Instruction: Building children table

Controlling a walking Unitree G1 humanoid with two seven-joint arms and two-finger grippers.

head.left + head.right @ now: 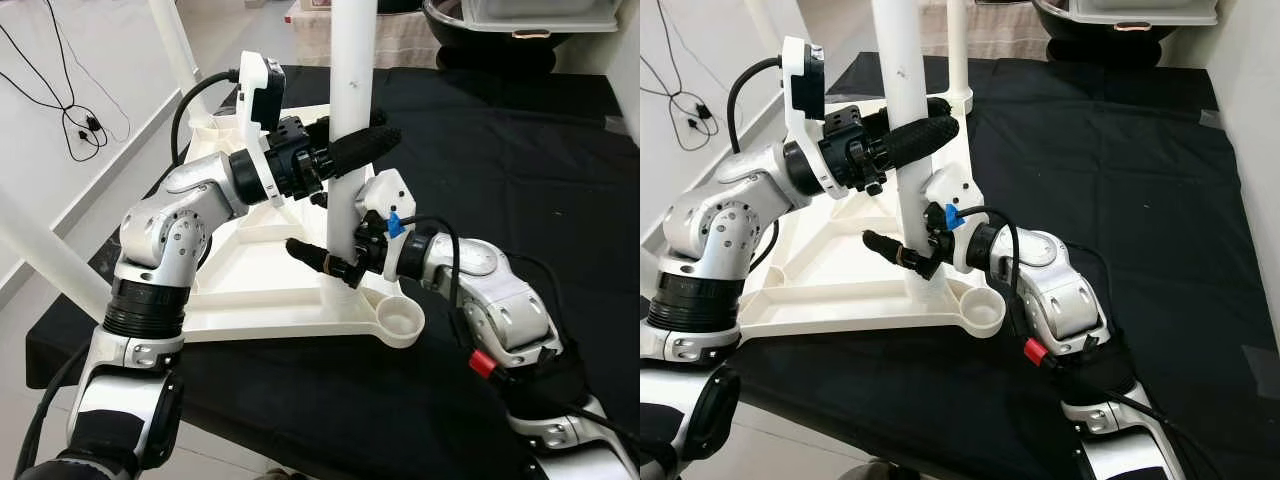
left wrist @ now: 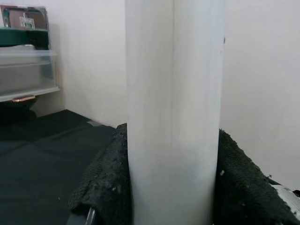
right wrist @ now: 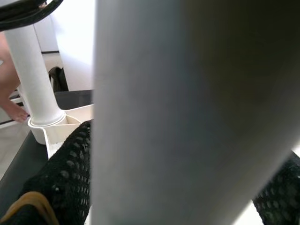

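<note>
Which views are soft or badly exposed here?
Left and right eye views: sharp, evenly lit. Left wrist view: the white cylindrical table leg is slightly soft between the left gripper's black fingers. Right wrist view: that leg is a blurred, shaded mass; the right gripper sits too close for focus.

A black cloth (image 1: 520,150) covered the surface under both grippers. On it lay the white table top (image 1: 260,290), upside down, spreading from beneath the left gripper (image 1: 350,155) to just below the right gripper (image 1: 335,262), with a round empty socket (image 1: 403,322) at its near corner beside the right gripper's wrist.
</note>
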